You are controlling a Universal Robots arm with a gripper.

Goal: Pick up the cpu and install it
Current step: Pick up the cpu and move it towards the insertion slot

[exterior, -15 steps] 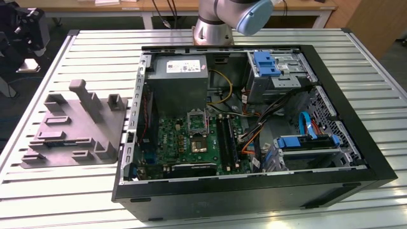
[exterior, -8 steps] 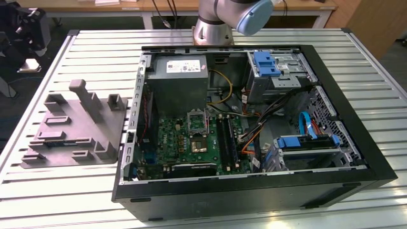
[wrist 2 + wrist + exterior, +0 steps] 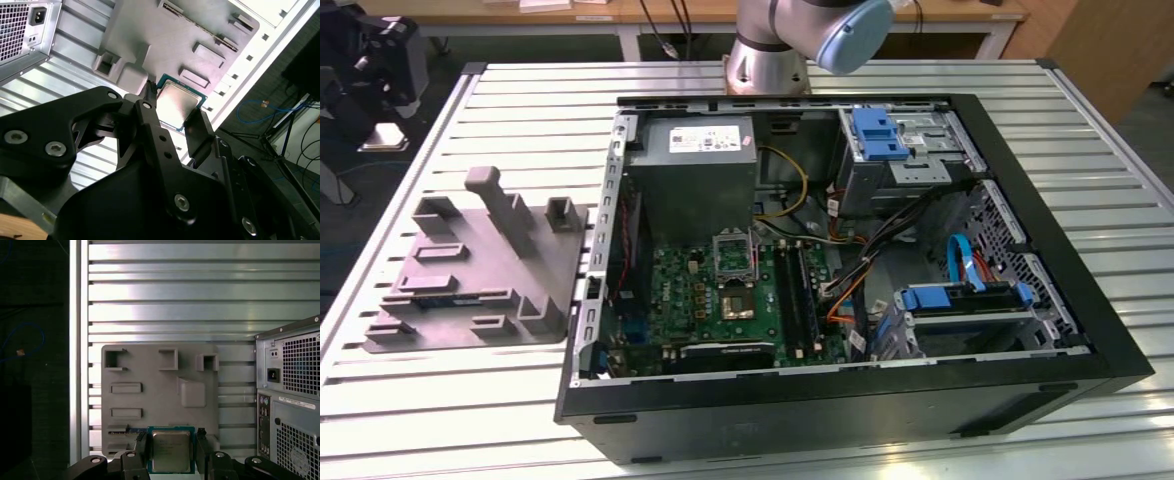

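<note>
- tray (image 3: 534, 262) lies near the worktop (image 3: 520, 100) edge at the exterior view's left;
- hand (image 3: 171, 436) clenched on the cpu (image 3: 172, 452), gripping two opposite sides, above the tray's edge in the first wrist view;
- open case (image 3: 827, 412) sits mid-worktop.

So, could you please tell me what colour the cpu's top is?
The cpu top is pale silver-grey, edged green; clearest in the first wrist view.

1 cpu (image 3: 171, 452): pale silver-grey metal lid, satin sheen, green board rim.
1 gripper (image 3: 171, 436): matt black, bright metal screws.
1 tray (image 3: 454, 290): grey moulded plastic, matt.
1 table (image 3: 520, 100): ribbed bare metal slats, brushed, reflective.
1 computer case (image 3: 854, 405): black painted metal, semi-matt.
2 drive brackets (image 3: 878, 135): smooth blue plastic.
</note>
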